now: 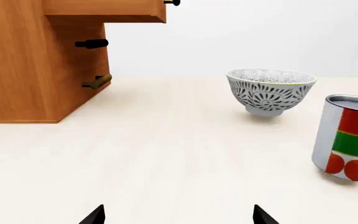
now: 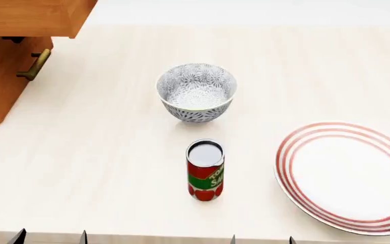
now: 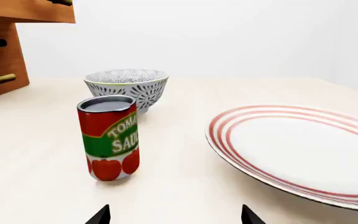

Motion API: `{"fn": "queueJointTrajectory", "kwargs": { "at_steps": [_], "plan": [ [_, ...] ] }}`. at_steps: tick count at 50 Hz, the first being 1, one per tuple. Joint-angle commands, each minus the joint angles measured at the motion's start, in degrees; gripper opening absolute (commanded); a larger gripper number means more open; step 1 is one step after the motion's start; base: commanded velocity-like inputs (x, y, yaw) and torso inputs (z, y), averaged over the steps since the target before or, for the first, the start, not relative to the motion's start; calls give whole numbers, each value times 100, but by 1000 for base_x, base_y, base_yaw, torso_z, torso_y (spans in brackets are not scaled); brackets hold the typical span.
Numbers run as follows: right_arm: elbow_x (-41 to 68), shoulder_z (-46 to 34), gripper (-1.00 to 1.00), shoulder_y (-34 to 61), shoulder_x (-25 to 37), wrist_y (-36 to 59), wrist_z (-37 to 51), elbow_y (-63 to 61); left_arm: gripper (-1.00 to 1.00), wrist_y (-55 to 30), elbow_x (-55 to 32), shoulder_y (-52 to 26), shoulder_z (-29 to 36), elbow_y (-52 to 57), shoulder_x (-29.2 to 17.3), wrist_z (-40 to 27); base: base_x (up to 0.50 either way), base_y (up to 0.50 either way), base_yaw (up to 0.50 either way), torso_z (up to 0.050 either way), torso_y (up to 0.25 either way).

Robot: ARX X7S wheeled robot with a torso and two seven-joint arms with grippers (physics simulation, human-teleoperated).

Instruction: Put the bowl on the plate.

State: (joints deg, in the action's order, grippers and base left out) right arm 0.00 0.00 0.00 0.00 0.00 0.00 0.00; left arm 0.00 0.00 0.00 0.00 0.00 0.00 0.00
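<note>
On the table (image 2: pixel 114 168) the bowl (image 2: pixel 196 91) stands far of the can (image 2: pixel 205 170); plate (image 2: pixel 347 175) near right. Both grippers, left (image 1: pixel 179 215) and right (image 3: pixel 175 215), stand apart, empty.

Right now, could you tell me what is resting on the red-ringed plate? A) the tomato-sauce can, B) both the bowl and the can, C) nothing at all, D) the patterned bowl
C: the plate is bare in the head view, while the bowl and the can both stand on the table, apart from the plate.
</note>
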Motion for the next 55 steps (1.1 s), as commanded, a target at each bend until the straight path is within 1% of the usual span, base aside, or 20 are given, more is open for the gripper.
{"fn": "queueJointTrajectory", "kwargs": {
  "at_steps": [1, 5, 9, 13, 17, 20, 30, 41, 50, 51, 52, 53, 55],
  "plan": [
    [235, -41, 100, -46, 88, 11, 64, -28, 100, 4, -108, -1, 98, 34, -92, -94, 0, 0, 0, 0, 0],
    [213, -10, 100, 2, 194, -191, 315, 216, 100, 22, -156, -12, 252, 23, -186, -161, 0, 0, 0, 0, 0],
    [16, -152, 100, 1, 267, 23, 494, 118, 100, 5, -146, -29, 352, 65, -259, -218, 0, 0, 0, 0, 0],
    [106, -174, 100, 25, 316, 133, 523, 31, 100, 59, -158, -60, 413, 1, -303, -280, 0, 0, 0, 0, 0],
    [187, -157, 100, 59, 362, 481, 593, -260, 100, 16, -208, -77, 440, 66, -360, -310, 0, 0, 0, 0, 0],
    [116, -201, 100, 99, 457, 895, 639, -722, 100, 47, -227, -138, 431, 64, -409, -348, 0, 0, 0, 0, 0],
    [401, 9, 100, 331, 677, 1481, 650, -1259, 100, -102, -359, -200, 413, 300, -500, -453, 0, 0, 0, 0, 0],
    [599, 168, 100, 443, 795, 1887, 737, -1515, 100, -256, -387, -266, 473, 566, -588, -602, 0, 0, 0, 0, 0],
    [529, 178, 100, 551, 869, 2382, 948, -1680, 100, -332, -449, -421, 481, 525, -633, -713, 0, 0, 0, 0, 0],
    [533, 179, 100, 565, 873, 2421, 961, -1688, 100, -623, -485, -464, 477, 768, -662, -724, 0, 0, 0, 0, 0],
    [535, 176, 100, 570, 879, 2435, 966, -1696, 100, -1159, -547, -542, 460, 1229, -710, -750, 0, 0, 0, 0, 0],
    [540, 172, 100, 577, 888, 2453, 968, -1717, 100, -1343, -572, -572, 458, 1383, -724, -767, 0, 0, 0, 0, 0],
    [566, 178, 100, 592, 911, 2467, 954, -1737, 100, -1339, -610, -619, 450, 1342, -733, -762, 0, 0, 0, 0, 0]
  ]
}}
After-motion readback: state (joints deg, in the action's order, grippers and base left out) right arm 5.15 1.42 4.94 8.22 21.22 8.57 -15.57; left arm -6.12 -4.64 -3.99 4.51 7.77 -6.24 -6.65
